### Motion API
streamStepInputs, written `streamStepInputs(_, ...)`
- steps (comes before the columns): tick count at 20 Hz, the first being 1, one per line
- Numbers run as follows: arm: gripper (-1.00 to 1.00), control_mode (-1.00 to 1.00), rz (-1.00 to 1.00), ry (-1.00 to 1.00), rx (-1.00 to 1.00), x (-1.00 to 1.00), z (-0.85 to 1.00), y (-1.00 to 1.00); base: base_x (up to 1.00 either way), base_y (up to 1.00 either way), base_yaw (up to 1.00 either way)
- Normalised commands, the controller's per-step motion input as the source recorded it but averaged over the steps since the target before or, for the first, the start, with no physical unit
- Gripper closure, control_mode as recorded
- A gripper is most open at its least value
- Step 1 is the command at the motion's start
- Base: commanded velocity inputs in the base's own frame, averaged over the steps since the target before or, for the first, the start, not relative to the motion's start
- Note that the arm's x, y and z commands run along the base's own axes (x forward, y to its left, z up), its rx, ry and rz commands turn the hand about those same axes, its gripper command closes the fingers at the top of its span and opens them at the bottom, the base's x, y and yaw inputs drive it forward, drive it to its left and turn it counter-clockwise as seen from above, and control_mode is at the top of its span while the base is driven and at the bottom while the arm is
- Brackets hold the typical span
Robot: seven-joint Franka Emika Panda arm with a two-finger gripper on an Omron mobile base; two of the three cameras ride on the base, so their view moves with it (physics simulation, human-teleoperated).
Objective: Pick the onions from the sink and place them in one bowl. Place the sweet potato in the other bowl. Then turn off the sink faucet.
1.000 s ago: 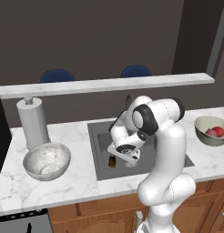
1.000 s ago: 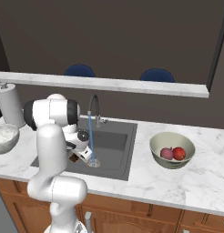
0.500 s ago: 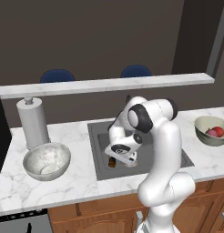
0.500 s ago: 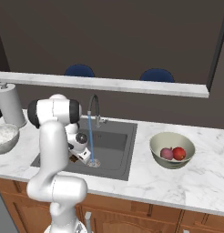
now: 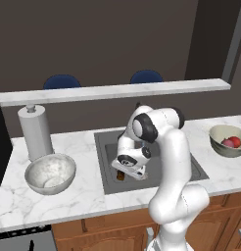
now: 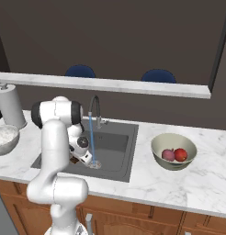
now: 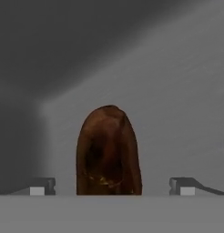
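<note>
Premises: a domestic kitchen, computer-rendered. Evidence: a white marble counter [image 5: 78, 191] over brown wooden cabinet fronts [image 6: 133, 220]; a rectangular dark grey metal sink [image 6: 115, 147] set into it, with a slim grey gooseneck faucet [image 6: 95, 108] (water running); an upright white paper-towel roll [image 5: 36, 132]; a raised marble bar ledge [image 5: 112, 91] with two blue round stools [image 5: 61, 81] behind.

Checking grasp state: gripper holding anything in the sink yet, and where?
Nothing held. Gripper is open, its fingertips straddling the sweet potato without touching.
</note>
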Motion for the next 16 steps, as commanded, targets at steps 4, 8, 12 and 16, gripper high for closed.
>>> streamStepInputs(4, -1.00, -1.00, 0.00, -0.02, 0.00, 0.14, -0.25, 0.14, 0.00, 0.00, 0.00)
streamStepInputs(8, -1.00, -1.00, 0.00, -0.03, 0.00, 0.20, -0.30, 0.20, 0.00, 0.00, 0.00)
streamStepInputs(12, 1.00, -1.00, 0.00, -0.02, 0.00, 0.24, -0.33, 0.27, 0.00, 0.00, 0.00)
streamStepInputs(16, 1.00, -1.00, 0.00, -0.01, 0.00, 0.08, -0.11, 0.21, 0.00, 0.00, 0.00)
